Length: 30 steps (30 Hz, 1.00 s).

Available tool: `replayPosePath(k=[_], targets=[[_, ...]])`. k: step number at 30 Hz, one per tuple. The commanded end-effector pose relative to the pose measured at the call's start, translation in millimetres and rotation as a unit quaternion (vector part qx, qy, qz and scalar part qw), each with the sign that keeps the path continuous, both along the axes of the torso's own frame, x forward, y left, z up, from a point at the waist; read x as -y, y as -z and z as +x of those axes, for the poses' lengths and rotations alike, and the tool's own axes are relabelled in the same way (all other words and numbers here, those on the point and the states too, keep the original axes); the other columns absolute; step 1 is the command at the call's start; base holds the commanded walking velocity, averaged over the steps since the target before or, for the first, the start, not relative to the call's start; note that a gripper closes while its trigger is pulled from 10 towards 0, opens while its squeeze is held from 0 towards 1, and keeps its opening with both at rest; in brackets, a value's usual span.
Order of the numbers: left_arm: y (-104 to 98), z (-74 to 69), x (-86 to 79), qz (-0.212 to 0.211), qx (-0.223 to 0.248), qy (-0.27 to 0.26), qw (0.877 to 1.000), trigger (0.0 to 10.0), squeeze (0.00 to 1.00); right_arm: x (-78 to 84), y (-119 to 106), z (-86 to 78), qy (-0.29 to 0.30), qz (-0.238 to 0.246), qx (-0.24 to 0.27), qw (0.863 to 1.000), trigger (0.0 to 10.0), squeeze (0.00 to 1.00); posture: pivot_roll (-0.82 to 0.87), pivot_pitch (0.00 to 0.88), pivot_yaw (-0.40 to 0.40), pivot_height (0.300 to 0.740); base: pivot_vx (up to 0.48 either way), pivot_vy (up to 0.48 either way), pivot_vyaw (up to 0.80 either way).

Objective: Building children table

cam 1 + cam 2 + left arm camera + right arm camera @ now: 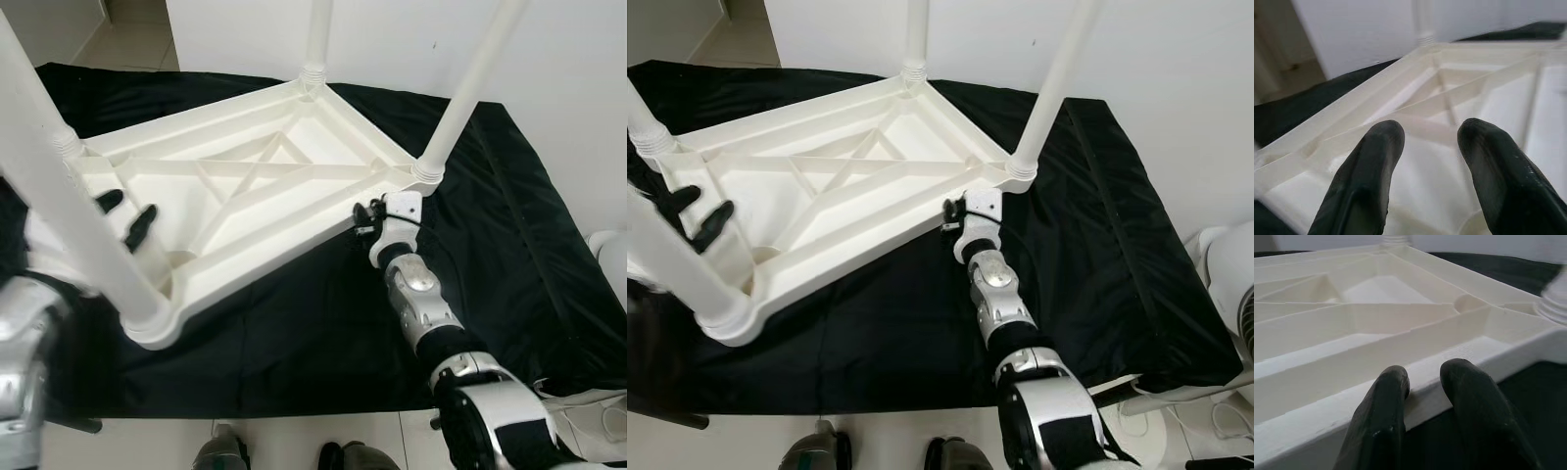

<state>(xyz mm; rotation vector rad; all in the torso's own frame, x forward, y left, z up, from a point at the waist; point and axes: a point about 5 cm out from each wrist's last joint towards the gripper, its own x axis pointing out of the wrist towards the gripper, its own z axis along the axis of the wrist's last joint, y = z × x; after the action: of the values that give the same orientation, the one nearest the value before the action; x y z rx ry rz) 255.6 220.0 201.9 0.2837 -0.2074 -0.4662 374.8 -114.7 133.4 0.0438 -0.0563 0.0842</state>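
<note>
No brand, label or writing can be read on anything before you. The white plastic table (245,196) lies upside down on a black cloth (323,313) covering the desk, its ribbed underside facing up and four white legs (470,88) standing up from the corners. A white wall (549,59) stands just behind the table, and a white fan (1225,284) sits beyond the cloth's right edge. The near-left leg rises in front of your left arm and hides part of it. Your left gripper (125,215) hangs over the table's left side, fingers (1366,181) parted and holding nothing. Your right arm reaches forward to the table's right rim; the right gripper (1422,382) has its fingers (1381,421) slightly apart, tips at the rim's outer edge, gripping nothing.
</note>
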Motion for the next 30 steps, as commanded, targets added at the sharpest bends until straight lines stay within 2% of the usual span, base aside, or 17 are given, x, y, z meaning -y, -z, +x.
replayPosePath(k=[1,6,7,10,12,13,16,20,21,22,24,29,30], targets=[[1,-5.3,15.9,0.007,-0.002,0.065,0.998,10.0,0.0,6.2,14,-1.1,0.036,0.016,-0.046,0.998,10.0,0.0,0.14,0.127,-0.056,0.74,0.0,0.0,0.0],[5,-8.9,29.5,-0.008,-0.01,0.097,0.995,10.0,0.0,5.4,13,0.6,0.048,0.026,-0.047,0.997,10.0,0.0,0.14,0.135,-0.07,0.74,0.0,0.0,0.0],[7,-11.3,37.0,-0.014,-0.014,0.115,0.993,10.0,0.0,3.9,10,1.0,0.047,0.028,-0.035,0.998,10.0,0.0,0.14,0.14,-0.076,0.74,0.0,0.0,0.0],[11,-13.2,44.1,-0.021,-0.022,0.131,0.991,10.0,0.0,2.4,8,1.1,0.048,0.038,-0.025,0.998,10.0,0.0,0.14,0.14,-0.076,0.74,0.0,0.0,0.0],[13,-17.5,55.5,-0.031,-0.028,0.156,0.987,10.0,0.0,2.0,8,1.5,0.054,0.061,-0.029,0.996,10.0,0.0,0.13,0.148,-0.074,0.74,0.0,0.0,0.0],[13,-17.5,55.5,-0.031,-0.028,0.156,0.987,10.0,0.0,2.0,8,1.5,0.054,0.061,-0.029,0.996,10.0,0.0,0.13,0.148,-0.074,0.74,0.0,0.0,0.0],[12,-21.8,67.3,-0.042,-0.034,0.181,0.982,10.0,0.0,2.8,10,3.5,0.057,0.116,-0.049,0.99,10.0,0.0,0.13,0.16,-0.072,0.74,0.0,0.0,0.0],[12,-22.6,69.6,-0.044,-0.034,0.185,0.981,10.0,0.0,2.9,10,4.2,0.057,0.13,-0.05,0.989,10.0,0.0,0.13,0.161,-0.072,0.74,0.0,0.0,0.0],[8,-24.2,74.4,-0.047,-0.03,0.191,0.98,10.0,0.0,-2.0,9,7.0,0.033,0.184,-0.065,0.98,10.0,0.0,0.14,0.171,-0.069,0.74,0.0,0.0,0.0],[8,-24.2,74.4,-0.047,-0.03,0.191,0.98,10.0,0.0,-2.0,9,7.0,0.033,0.184,-0.065,0.98,10.0,0.0,0.14,0.171,-0.069,0.74,0.0,0.0,0.0],[5,-25.3,77.3,-0.049,-0.027,0.195,0.979,10.0,0.0,-7.4,7,9.3,0.009,0.215,-0.075,0.974,10.0,0.0,0.14,0.172,-0.069,0.74,0.0,0.0,0.0],[3,-27.1,80.0,-0.051,-0.025,0.201,0.978,10.0,0.0,-12.8,5,10.9,-0.015,0.234,-0.084,0.969,10.0,0.0,0.14,0.176,-0.068,0.74,0.0,0.0,0.0],[0,-28.3,82.1,-0.052,-0.022,0.205,0.977,10.0,0.0,-16.9,3,11.7,-0.036,0.245,-0.089,0.965,10.0,0.0,0.14,0.178,-0.068,0.74,0.0,0.0,0.0]])
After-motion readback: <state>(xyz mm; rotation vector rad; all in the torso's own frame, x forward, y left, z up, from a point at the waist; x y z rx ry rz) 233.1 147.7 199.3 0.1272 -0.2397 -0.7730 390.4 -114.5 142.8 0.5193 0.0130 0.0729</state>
